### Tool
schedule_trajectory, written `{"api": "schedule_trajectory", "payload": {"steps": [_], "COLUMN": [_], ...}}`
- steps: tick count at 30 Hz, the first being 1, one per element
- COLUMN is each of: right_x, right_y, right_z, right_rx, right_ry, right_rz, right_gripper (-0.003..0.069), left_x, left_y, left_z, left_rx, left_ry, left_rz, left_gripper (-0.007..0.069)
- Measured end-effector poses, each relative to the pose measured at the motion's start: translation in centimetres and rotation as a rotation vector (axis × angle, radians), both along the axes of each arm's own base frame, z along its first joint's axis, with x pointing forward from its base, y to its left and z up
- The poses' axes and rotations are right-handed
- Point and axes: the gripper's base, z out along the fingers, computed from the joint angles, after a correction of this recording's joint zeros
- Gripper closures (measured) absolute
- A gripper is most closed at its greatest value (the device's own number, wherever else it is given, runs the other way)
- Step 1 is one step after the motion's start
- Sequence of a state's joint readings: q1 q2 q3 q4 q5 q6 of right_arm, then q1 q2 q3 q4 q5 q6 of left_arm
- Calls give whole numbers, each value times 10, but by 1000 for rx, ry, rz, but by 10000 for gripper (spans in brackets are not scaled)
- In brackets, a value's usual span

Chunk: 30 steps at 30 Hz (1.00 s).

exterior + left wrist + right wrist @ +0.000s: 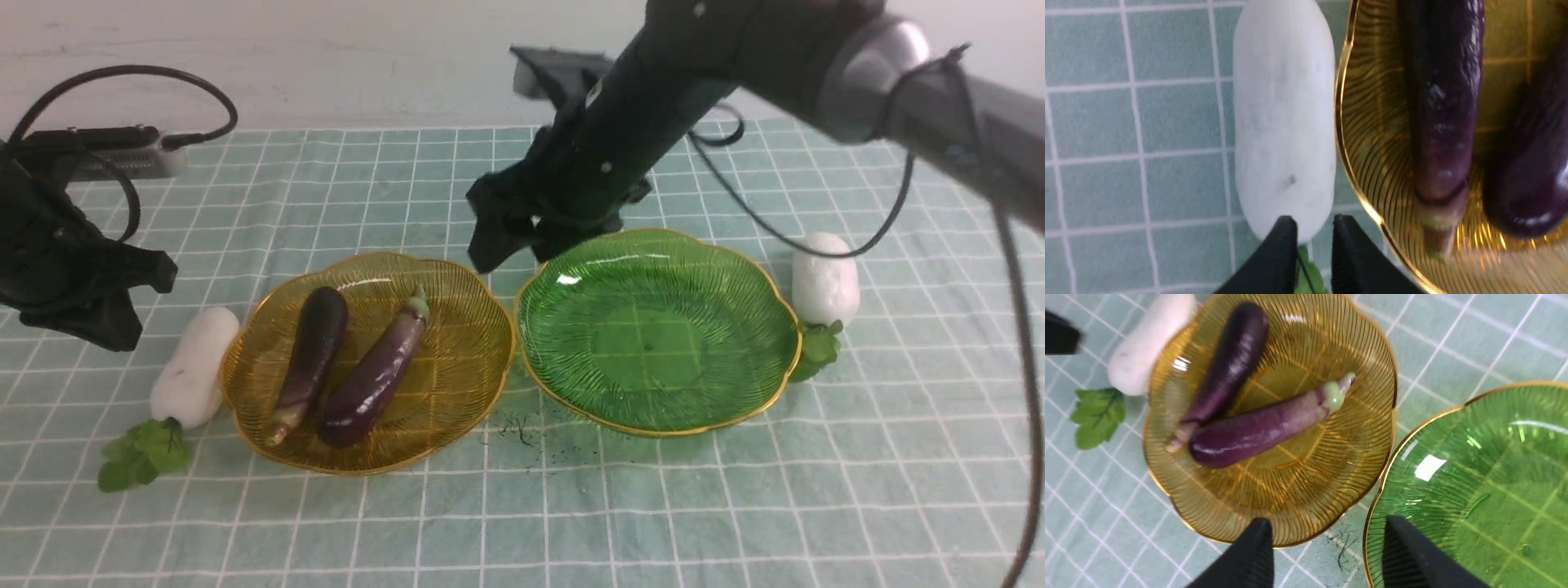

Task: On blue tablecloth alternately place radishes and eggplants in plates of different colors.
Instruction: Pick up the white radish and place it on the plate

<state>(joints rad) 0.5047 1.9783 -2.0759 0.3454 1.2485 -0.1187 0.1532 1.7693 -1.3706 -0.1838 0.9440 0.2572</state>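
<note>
Teal gridded tablecloth (pixel 571 523) covers the bench, slightly wrinkled. From the front, the ribbed amber plate (pixel 457 359) cradles the dark eggplant (pixel 310 351) and the pale-stemmed eggplant (pixel 377 371), both glossy. The left radish (pixel 194 367) sits tight against its gold rim. Only this view catches the right radish (pixel 824 278), just beside the scalloped green plate (pixel 653 343). Over to the left wrist: matte white radish skin up close, and the left tool (pixel 1312 222) is all but pressed together, gripping nothing. Right wrist now: the right tool (pixel 1327 531) is spread wide above where both translucent plates meet.
</note>
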Motion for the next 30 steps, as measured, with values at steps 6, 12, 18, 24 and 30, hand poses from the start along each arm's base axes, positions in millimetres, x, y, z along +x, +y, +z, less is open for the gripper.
{"api": "schedule_trajectory", "payload": {"steps": [6,12,18,24,30], "right_x": [-13,-14,-14,-14,-14], "right_y": [-7,-8,-8,-8,-8], "right_z": [23,25,25,25,25], "right_rx": [24,24,21,20,24], "right_ry": [-39,-39,-40,-40,-33], "right_rz": [-1,-1,-2,-2,-14], "right_gripper": [391,403,402,402,402], "left_x": [20,33,42,44,45], "left_y": [4,5,6,6,6], "left_z": [-14,-42,-72,-80,-79], "left_rx": [17,-6,-27,-53,-75], "left_ry": [-109,-102,-62,-51,-55], "left_rz": [34,61,83,136,177], "left_gripper": [174,-6,-29,103,157]}}
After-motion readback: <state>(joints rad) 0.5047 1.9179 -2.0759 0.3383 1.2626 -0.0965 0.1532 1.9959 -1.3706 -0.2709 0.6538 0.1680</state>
